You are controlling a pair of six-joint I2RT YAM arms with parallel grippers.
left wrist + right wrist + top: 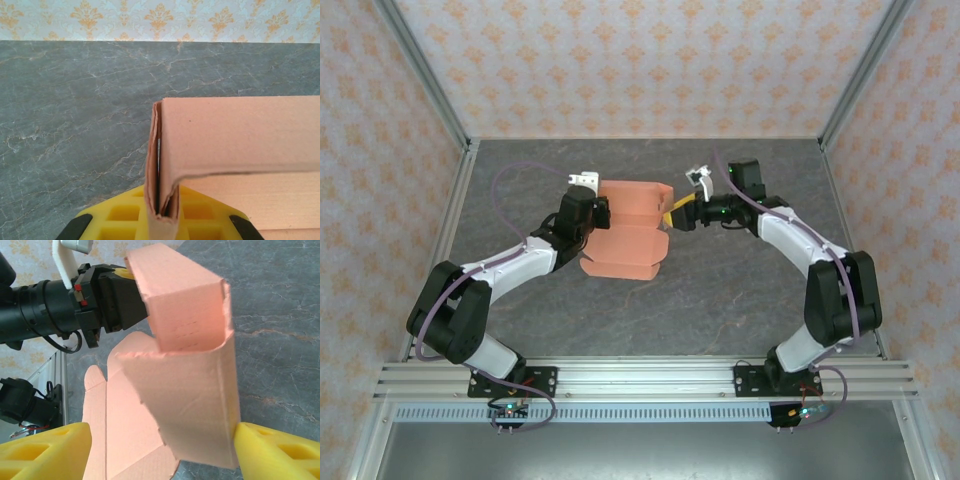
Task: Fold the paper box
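Paper box (632,228) sits half folded in the middle of the grey stone-look table (740,300), with its lid flap lying flat. The left gripper (601,213) pinches one side wall tight. The right gripper (672,218) has its fingers apart around the other end. Flowery walls (620,60) stand all around.

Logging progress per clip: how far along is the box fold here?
Done: one side of the paper box stands creased upright. In hand: left gripper pinches that wall; right gripper, open, straddles the other end. Left: the wide flap is not yet closed.
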